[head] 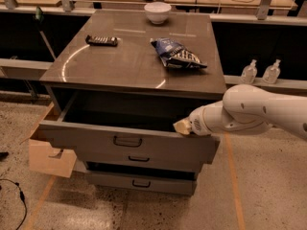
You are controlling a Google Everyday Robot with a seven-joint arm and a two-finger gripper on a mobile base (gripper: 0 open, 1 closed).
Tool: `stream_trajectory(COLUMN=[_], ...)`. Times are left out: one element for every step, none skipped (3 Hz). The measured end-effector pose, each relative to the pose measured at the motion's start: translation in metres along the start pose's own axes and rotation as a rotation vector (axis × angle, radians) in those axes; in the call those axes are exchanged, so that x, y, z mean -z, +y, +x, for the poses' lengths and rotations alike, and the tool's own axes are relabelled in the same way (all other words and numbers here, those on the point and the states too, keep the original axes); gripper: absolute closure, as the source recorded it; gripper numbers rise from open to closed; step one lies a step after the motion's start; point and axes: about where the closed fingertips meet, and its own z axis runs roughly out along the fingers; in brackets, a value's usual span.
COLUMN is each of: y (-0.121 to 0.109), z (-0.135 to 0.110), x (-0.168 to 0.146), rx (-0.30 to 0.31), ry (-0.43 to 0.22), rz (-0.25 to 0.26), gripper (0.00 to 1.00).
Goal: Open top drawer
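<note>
The top drawer (96, 138) of the grey cabinet stands pulled out, its dark deep interior showing. Its flat grey front carries a dark wire handle (127, 141) at centre. My gripper (183, 126), at the end of a white arm coming in from the right, rests at the top edge of the drawer front, right of the handle. Its pale tip shows.
Two shorter drawers (139, 159) sit below, the lowest (140, 182) slightly out. The cabinet top (129, 63) holds a white bowl (157, 12), a dark snack bar and a blue chip bag (177, 54). A cardboard box (48, 157) stands at the left. Two bottles (260, 72) stand at the right.
</note>
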Motion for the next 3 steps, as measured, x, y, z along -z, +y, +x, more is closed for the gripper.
stream_trajectory(y=[0.013, 0.034, 0.048], z=[0.012, 0.027, 0.042], x=[0.009, 0.021, 0.031], rx=[-0.003, -0.006, -0.006], ry=[0.038, 0.084, 0.139], rz=[-0.039, -0.097, -0.14], gripper=[1.0, 1.0, 1.0])
